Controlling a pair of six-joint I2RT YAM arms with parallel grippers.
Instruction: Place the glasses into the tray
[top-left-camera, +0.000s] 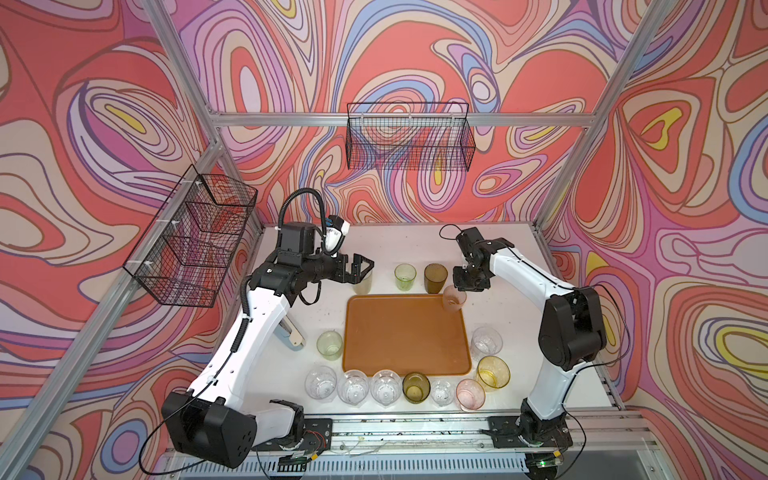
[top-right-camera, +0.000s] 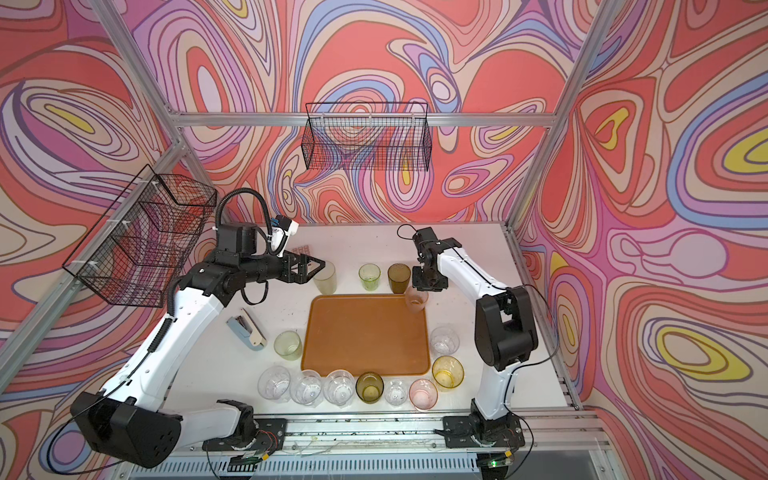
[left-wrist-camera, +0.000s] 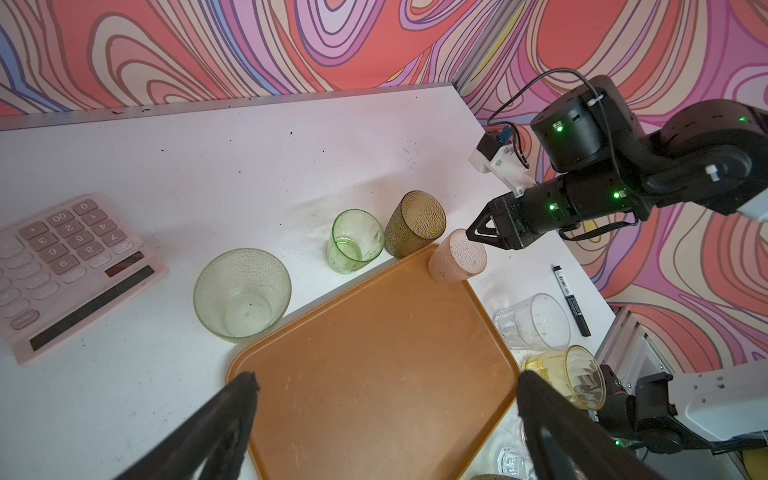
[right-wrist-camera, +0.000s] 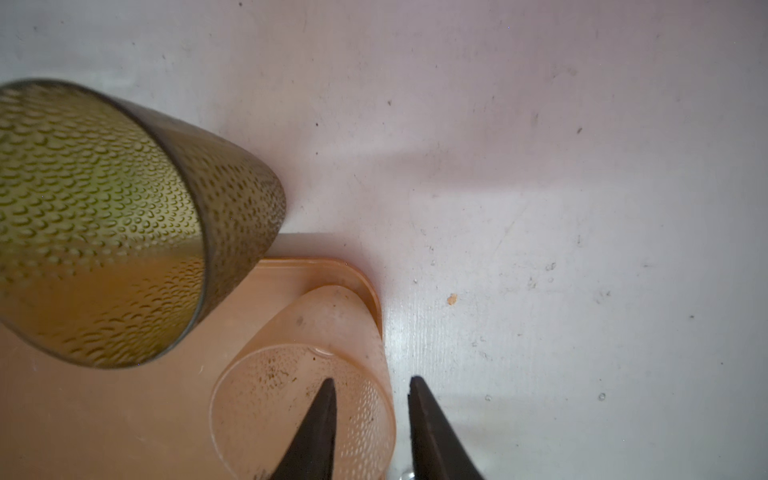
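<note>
Along the worktop's front edge we see a row of glasses: three clear ones, an olive one, a small clear one and a pink one. An amber glass and a clear one stand just off the tray's right edge, and a pale green glass stands off its left edge. Behind the tray's back edge stand a green glass and a brown dimpled one. At the tray's back right corner sits a peach dimpled glass; in the right wrist view its base rests inside the rim.

Our right pincer is above it, jaws parted a little, one finger inside the mouth and the other outside the wall; we cannot tell whether they press on it. Our left pincer is spread wide and grips nothing, near a tall frosted glass at the back left. A pink calculator lies on the worktop there too.
</note>
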